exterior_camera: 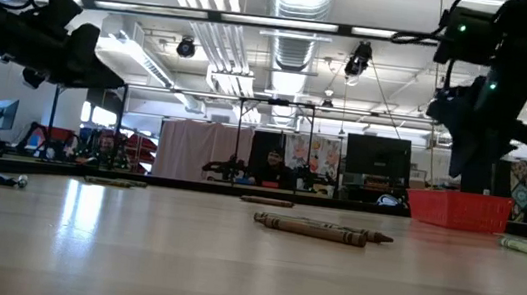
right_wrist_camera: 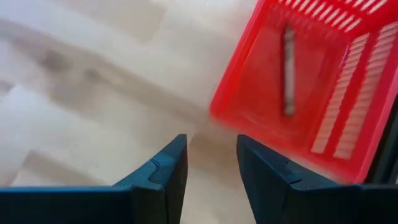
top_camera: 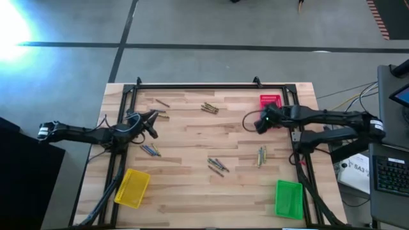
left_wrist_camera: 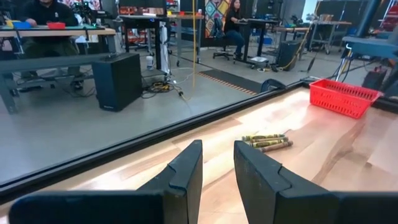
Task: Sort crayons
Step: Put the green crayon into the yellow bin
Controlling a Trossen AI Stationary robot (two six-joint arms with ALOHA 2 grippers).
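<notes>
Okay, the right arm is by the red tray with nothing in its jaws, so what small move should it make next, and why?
Probably swing the right gripper away from the red tray toward the crayon cluster lying nearest it. Its jaws stand open and empty, a crayon already lies in the tray, and loose crayons remain on the table.

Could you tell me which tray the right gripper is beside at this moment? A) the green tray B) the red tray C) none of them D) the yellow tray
B: in the high view the right gripper hangs just beside the red tray, and its wrist view shows that tray with one crayon inside.
</notes>
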